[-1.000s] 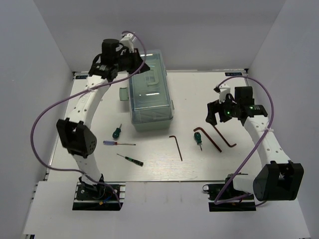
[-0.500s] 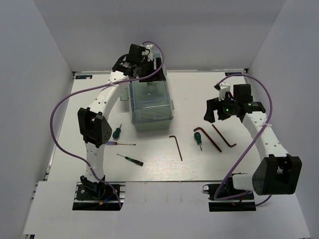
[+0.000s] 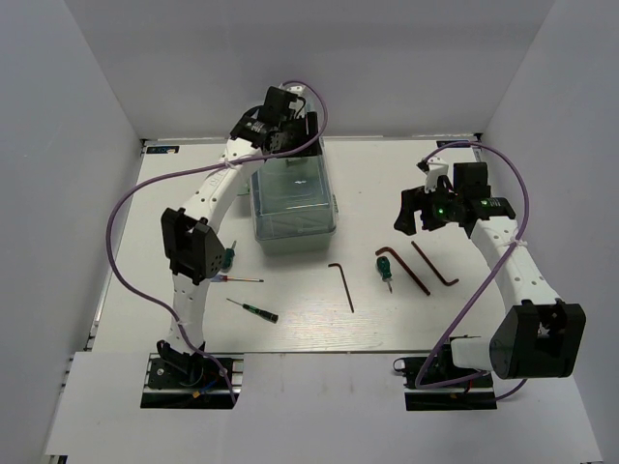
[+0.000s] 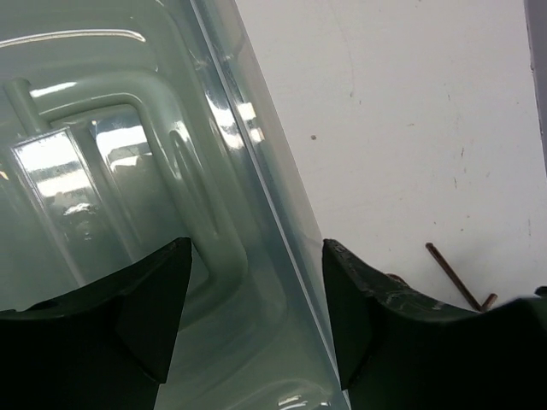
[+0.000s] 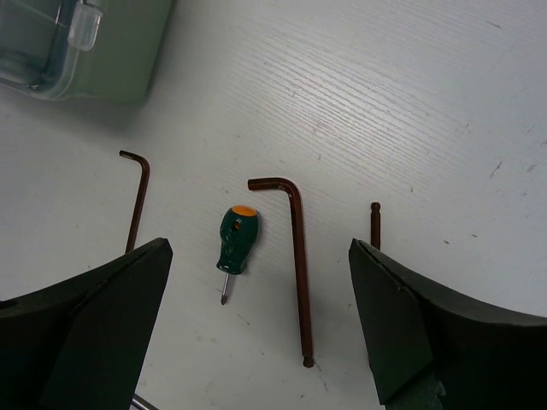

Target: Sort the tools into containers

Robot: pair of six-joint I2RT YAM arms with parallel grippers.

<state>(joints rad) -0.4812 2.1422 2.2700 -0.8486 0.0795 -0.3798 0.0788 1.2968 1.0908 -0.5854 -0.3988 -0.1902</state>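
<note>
While the toolbox sits shut, right fingers hang spread above the green screwdriver.
It lies between them, shaft across their closing line; left fingers, spread too, straddle the edge of its lid.

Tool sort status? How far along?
Done: nothing. The pale green plastic toolbox looks shut, and all seven tools lie on the white table: four screwdrivers and three reddish-brown L-shaped hex keys. In hand: nothing. The left gripper is open at the toolbox lid; the right gripper is open above the stubby green-handled screwdriver. Left: open the box, sort everything.
</note>
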